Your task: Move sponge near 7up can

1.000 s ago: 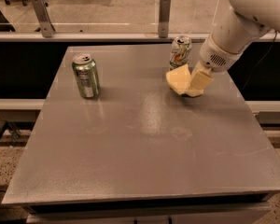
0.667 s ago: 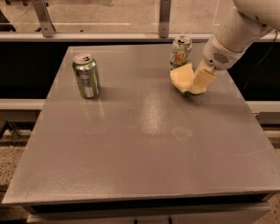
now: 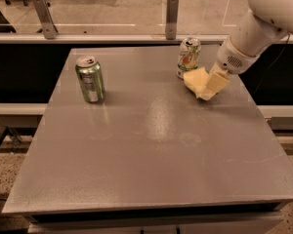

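Note:
The 7up can (image 3: 188,57), white and silver with a green and red logo, stands upright at the far right of the grey table (image 3: 151,145). The pale yellow sponge (image 3: 194,79) is right next to it, just in front and to its right, low over the table. My gripper (image 3: 208,88) comes down from the upper right on the white arm and is open at the sponge's right side. One blocky pale yellow finger (image 3: 217,84) shows to the right of the sponge. I cannot tell whether the sponge touches the can.
An all-green metallic can (image 3: 90,79) stands upright at the far left of the table. A rail with metal posts (image 3: 172,11) runs behind the table's back edge. The table's right edge is close to the arm.
The gripper and the sponge have shifted together a little to the right, staying beside the 7up can. Both cans have stayed put.

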Available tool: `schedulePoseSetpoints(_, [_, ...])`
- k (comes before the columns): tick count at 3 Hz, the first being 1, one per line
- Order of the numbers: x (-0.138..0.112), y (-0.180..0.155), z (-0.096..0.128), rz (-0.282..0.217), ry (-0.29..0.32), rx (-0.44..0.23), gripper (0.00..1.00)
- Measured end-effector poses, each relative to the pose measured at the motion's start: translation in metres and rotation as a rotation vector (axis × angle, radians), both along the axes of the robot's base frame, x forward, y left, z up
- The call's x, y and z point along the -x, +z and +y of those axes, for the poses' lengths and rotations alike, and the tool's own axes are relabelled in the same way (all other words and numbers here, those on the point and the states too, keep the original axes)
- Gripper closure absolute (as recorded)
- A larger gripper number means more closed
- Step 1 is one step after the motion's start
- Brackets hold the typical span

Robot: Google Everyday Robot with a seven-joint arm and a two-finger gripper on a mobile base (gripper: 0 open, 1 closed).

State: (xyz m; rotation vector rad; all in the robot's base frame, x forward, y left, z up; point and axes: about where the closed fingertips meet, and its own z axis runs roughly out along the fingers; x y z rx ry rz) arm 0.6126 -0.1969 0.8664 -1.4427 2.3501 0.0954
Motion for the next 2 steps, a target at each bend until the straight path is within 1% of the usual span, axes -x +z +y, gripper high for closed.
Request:
schedulePoseSetpoints(1, [-0.0008, -0.0013, -0.0006, 0.000, -0.001, 0.000, 0.00])
schedulePoseSetpoints(2, [-0.0008, -0.0013, -0.0005, 0.000, -0.001, 0.000, 0.00])
